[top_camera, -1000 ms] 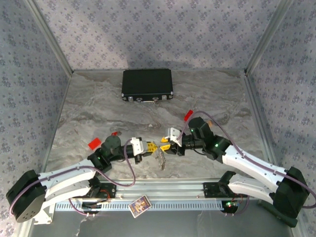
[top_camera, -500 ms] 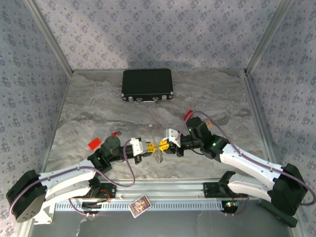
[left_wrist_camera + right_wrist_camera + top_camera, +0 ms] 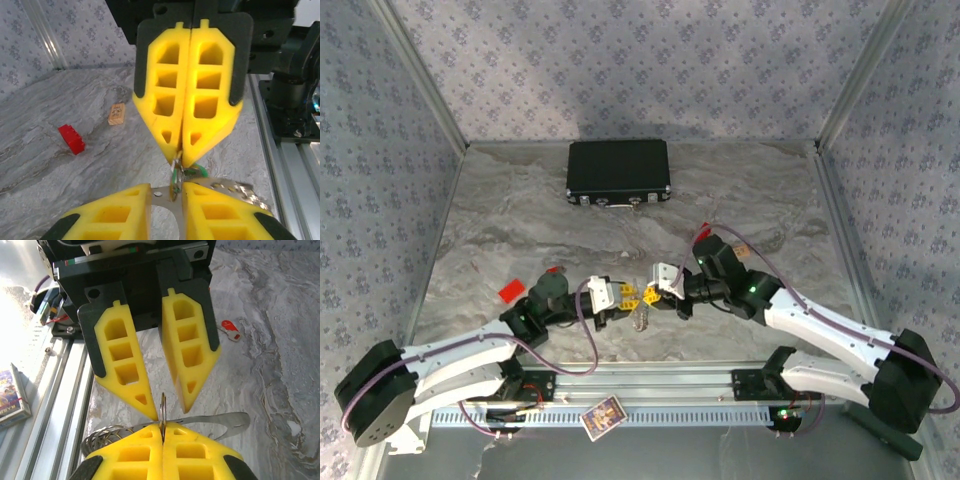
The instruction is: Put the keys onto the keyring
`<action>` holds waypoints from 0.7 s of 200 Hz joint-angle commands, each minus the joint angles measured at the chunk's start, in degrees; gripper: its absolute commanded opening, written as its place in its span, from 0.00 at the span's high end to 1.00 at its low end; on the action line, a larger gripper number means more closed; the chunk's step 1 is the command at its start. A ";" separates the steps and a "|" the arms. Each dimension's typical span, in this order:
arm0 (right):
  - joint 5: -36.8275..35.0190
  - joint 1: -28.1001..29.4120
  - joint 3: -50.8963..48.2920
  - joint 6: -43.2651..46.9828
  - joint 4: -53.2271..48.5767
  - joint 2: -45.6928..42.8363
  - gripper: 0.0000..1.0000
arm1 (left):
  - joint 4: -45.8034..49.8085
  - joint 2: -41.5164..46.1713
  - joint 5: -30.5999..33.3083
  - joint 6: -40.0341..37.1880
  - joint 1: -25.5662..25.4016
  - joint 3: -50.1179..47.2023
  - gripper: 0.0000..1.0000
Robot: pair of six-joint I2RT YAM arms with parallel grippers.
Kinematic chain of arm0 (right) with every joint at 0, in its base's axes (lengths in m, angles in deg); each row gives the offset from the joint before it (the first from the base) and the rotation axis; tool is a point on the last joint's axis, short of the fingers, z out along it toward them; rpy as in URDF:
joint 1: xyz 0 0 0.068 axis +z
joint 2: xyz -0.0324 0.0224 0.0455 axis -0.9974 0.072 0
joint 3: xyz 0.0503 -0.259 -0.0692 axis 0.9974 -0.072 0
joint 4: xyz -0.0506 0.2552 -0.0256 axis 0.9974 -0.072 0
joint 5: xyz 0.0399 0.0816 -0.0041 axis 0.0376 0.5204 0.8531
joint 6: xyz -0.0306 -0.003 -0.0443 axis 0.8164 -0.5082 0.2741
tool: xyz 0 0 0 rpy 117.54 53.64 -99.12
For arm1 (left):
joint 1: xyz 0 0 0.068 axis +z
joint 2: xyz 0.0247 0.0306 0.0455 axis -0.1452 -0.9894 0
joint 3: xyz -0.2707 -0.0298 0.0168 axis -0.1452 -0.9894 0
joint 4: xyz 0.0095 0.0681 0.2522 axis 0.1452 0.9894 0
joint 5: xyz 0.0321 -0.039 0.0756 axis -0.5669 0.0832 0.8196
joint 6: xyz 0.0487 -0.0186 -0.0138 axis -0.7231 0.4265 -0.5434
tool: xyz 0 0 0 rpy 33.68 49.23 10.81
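The keyring [image 3: 640, 318] is held well above the marbled tabletop [image 3: 520, 220], close to the front rail, and is pinched by its thin edge in the fully closed fingers of the right hand [image 3: 650, 297]. Compared with a second ago, the right hand has barely been moved, and the two sets of yellow fingers are still met tip to tip. The keyring has been passed to it from the left hand. The left hand's jaws, pressed together then, are now parted by a narrow gap, and nothing is seen clamped in them. Both arms are bent low over the front of the tabletop, with the forearms angled inward and the hands pointed at each other. In the right wrist view, the ring's edge is seen rising upright from the seam of the right hand [image 3: 163, 427], just below the parted tips of the left hand [image 3: 169, 410]. The keyring [image 3: 220, 420] is spread as a silvery band beneath them. In the left wrist view, the right hand [image 3: 181, 159] is met by the left hand [image 3: 166, 192], and a green key [image 3: 197, 171] is glimpsed at the tips, against the keyring [image 3: 225, 187]. A red-headed key [image 3: 231, 330] is left lying well apart on the tabletop.
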 commanded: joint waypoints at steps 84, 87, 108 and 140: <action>-4.36 1.83 7.86 4.05 -9.96 2.88 0.85 | 9.65 1.89 -0.36 -3.33 -0.14 4.14 1.00; -3.43 1.34 7.34 3.56 -9.34 2.58 0.83 | 9.33 1.90 -0.44 -3.21 -0.11 3.99 1.00; 1.77 -1.56 2.90 -0.65 -3.18 0.81 0.74 | 4.35 1.38 -0.91 -1.66 -0.19 2.15 1.00; 4.08 -2.25 0.41 -3.39 0.98 0.27 0.72 | -0.14 0.19 -1.50 -0.82 -0.16 1.22 1.00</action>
